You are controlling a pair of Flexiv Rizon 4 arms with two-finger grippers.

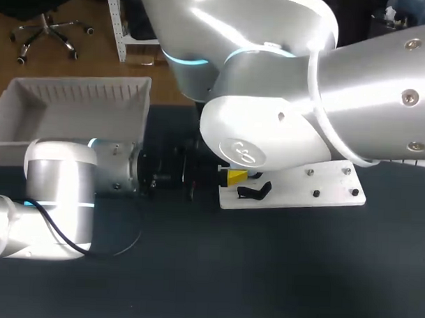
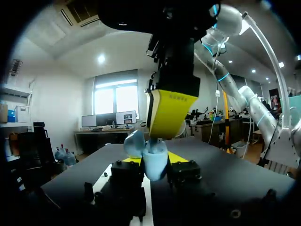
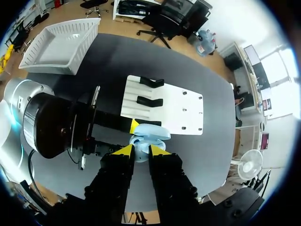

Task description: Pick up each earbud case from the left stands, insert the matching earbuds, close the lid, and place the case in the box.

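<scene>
Earbud case (image 2: pixel 155 165), lid open, sits gripped in left claw (image 2: pixel 154 159); right claw (image 3: pixel 140 151) just above, grip unclear.

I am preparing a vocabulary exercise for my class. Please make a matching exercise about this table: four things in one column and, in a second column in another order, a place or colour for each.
Things:
1. earbud case
2. box
3. stands
4. right pincer

Descriptions:
a. black, on the white plate
b. directly over the case with the open lid
c. light blue, held in the left pincer
d. white, at the far left of the table

Pairs: 1-c, 2-d, 3-a, 4-b
</scene>
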